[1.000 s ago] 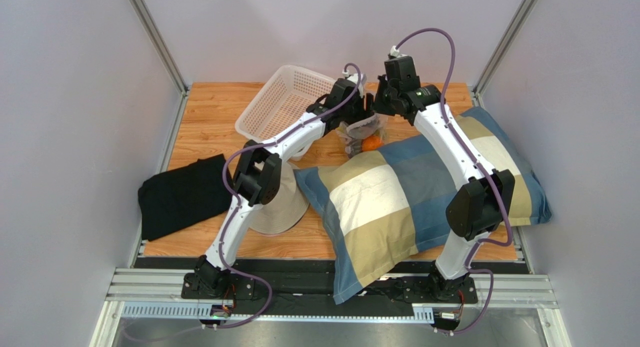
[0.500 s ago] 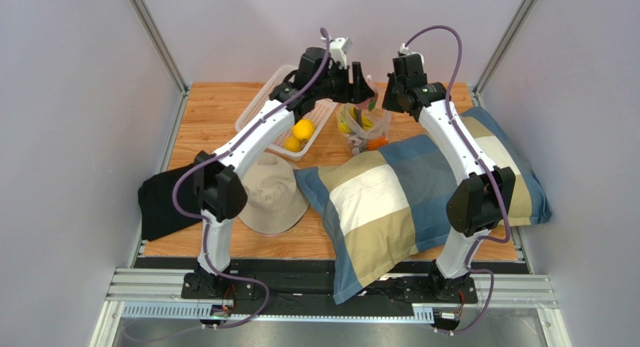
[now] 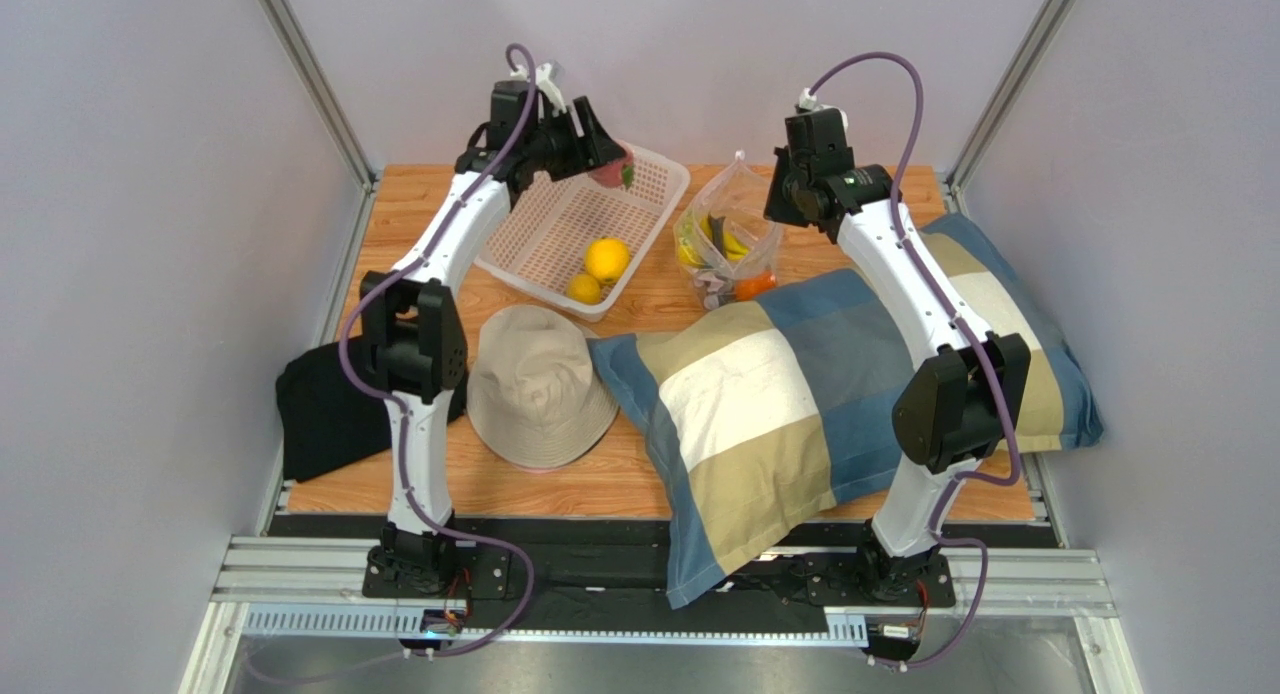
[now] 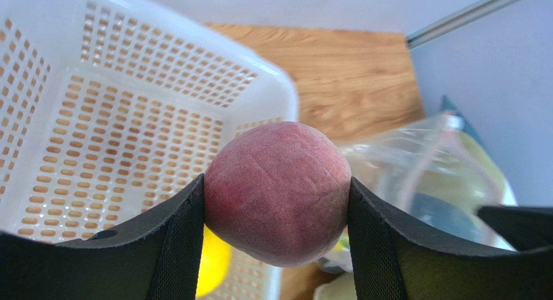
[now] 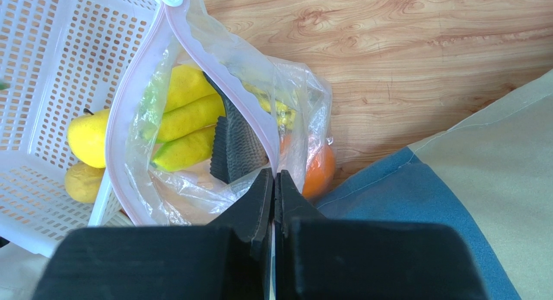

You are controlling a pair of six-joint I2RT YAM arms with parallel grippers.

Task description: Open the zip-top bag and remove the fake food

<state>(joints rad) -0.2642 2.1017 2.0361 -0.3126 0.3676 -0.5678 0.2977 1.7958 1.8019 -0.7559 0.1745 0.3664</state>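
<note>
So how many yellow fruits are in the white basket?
2. A bigger yellow fruit and a smaller yellow fruit sit together by the white basket's near wall. The left arm may hide more.

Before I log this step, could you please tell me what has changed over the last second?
The left gripper left the zip-top bag and swung left, over the white basket, carrying the pink fruit. The right gripper stayed shut on the bag's edge; hat and pillow unmoved.

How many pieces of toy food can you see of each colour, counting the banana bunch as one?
Yellow: 3, banana bunch, two round fruits
Pink: 1, pink fruit
Orange: 1, orange
Grey: 1, fish
Total: 6
</note>
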